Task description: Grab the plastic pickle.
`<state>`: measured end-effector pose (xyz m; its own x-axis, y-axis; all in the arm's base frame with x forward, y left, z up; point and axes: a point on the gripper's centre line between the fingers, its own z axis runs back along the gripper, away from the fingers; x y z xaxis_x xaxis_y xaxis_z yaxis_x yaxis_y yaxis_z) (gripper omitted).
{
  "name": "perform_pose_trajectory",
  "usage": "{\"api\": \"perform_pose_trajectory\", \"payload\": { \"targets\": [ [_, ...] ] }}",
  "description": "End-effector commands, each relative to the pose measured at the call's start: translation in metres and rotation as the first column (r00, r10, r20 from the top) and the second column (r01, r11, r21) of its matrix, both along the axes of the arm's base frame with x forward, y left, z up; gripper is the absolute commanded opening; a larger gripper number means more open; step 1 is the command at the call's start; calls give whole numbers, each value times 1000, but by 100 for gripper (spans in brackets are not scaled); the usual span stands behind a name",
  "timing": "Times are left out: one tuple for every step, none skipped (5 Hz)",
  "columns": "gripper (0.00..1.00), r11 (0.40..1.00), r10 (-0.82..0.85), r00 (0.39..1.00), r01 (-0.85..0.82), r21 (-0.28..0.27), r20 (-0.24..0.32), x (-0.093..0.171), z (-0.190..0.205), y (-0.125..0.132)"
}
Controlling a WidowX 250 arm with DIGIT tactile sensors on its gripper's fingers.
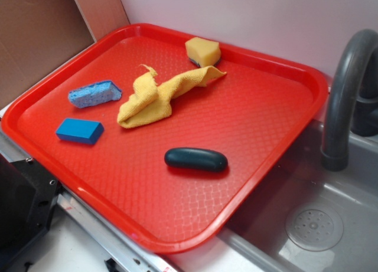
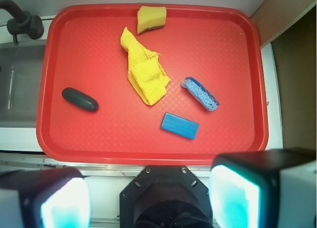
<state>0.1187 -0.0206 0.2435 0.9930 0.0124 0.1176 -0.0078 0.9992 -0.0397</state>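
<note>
So in the wrist view the gripper [image 2: 148, 198] is spread wide, one finger [image 2: 47, 198] at the bottom left of the picture and the other [image 2: 247, 188] at the bottom right, with nothing between them. It's hanging above the table just off the tray's near long edge, not over the tray itself. The outside camera doesn't catch the fingers at all.

The red tray [image 2: 237, 60] carries everything. The plastic pickle [image 2: 79, 99] is lying flat on its own, near the short edge that sits next to the sink [image 1: 331, 225], roughly halfway along that edge. Nothing is touching it, bare tray all around.

Out from there: the blue block [image 2: 179, 125] lies flat toward the near long edge, about mid-tray. The light blue sponge [image 2: 200, 93] is just past it, angled, close but not touching. The yellow cloth [image 2: 142, 72] is crumpled in the middle of the tray, running up toward the far long edge, where its tip ends right by the yellow sponge [image 2: 151, 18] that sits against the far rim. The grey faucet [image 1: 345, 89] curves up beside the tray at the sink.
</note>
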Motion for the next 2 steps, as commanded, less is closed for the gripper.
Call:
{"api": "perform_pose_trajectory", "payload": {
  "targets": [
    [100,1000,0,1000,0,0,0,0,0,0],
    [100,984,-168,986,168,58,-3,13,-9,-10]
  ]
}}
